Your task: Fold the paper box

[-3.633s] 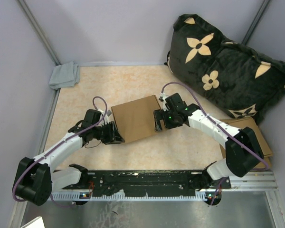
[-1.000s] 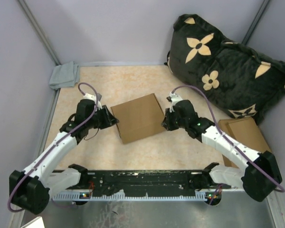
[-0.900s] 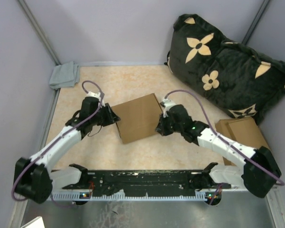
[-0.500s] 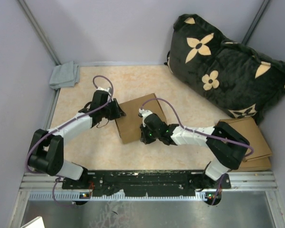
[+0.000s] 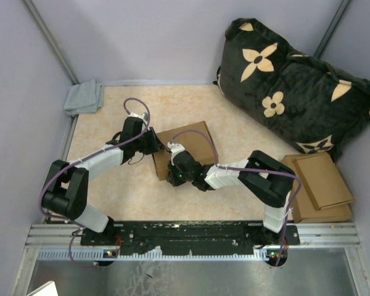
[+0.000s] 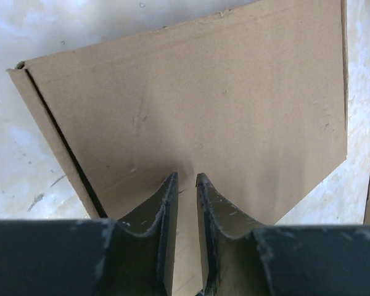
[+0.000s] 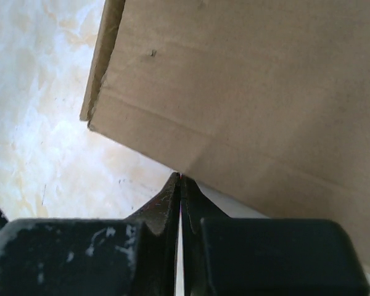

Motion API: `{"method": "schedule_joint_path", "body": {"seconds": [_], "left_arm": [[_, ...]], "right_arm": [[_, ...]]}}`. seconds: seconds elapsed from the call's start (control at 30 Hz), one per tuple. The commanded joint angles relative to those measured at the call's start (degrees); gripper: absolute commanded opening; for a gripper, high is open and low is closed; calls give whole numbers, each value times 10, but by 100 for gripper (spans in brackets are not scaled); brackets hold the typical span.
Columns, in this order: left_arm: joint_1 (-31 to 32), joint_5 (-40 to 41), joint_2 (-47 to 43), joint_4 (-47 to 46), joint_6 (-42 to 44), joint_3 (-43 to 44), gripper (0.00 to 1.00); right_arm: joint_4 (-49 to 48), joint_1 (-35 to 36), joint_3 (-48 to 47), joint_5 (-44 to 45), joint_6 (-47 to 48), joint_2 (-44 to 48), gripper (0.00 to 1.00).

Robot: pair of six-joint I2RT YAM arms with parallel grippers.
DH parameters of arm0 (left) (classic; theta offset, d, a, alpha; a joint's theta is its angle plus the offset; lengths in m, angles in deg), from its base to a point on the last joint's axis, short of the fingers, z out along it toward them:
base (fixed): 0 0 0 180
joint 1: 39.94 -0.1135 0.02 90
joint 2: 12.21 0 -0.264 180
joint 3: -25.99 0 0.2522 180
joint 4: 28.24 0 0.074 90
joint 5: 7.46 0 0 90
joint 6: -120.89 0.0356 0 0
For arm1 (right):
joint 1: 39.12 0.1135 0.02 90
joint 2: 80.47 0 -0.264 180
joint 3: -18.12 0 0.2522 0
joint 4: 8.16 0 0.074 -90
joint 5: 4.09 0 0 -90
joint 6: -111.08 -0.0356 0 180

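Note:
The paper box (image 5: 194, 137) lies closed and flat on the beige table, a plain brown cardboard slab. My left gripper (image 5: 155, 147) is at its left edge. In the left wrist view its fingertips (image 6: 185, 179) stand a narrow gap apart over the box top (image 6: 191, 92), with nothing pinched between them. My right arm reaches across in front of the box, and my right gripper (image 5: 172, 169) is at the near-left corner. In the right wrist view that gripper (image 7: 180, 177) is shut with nothing in it, its tips touching the lower edge of the box (image 7: 253, 92).
A dark pillow with cream flowers (image 5: 296, 86) fills the back right corner. A grey cloth (image 5: 84, 97) lies in the back left corner. A stack of brown cardboard boxes (image 5: 320, 182) sits at the right edge. Walls close in on three sides.
My right arm swung left along the box's front to its near-left corner and its jaws closed. My left gripper moved back along the box's left edge and narrowed.

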State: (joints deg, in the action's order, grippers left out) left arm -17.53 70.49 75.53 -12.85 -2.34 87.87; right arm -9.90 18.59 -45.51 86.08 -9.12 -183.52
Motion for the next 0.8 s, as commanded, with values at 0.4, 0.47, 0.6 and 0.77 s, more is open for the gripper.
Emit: {"method": "schedule_joint_path", "body": {"seconds": [0.4,0.47,0.6,0.77], "left_arm": [[23,-12,51,35,16,-48,13],[23,-5,39,48,18,-37,14],[23,11,7,90,24,7,22],[22,18,-29,115,21,73,32]], "right_arm": [[-267,2,40,86,-25,4,0],[-228,2,57,74,-28,40,0],[-121,2,103,62,-20,172,0],[48,2,149,123,-7,316,2]]}}
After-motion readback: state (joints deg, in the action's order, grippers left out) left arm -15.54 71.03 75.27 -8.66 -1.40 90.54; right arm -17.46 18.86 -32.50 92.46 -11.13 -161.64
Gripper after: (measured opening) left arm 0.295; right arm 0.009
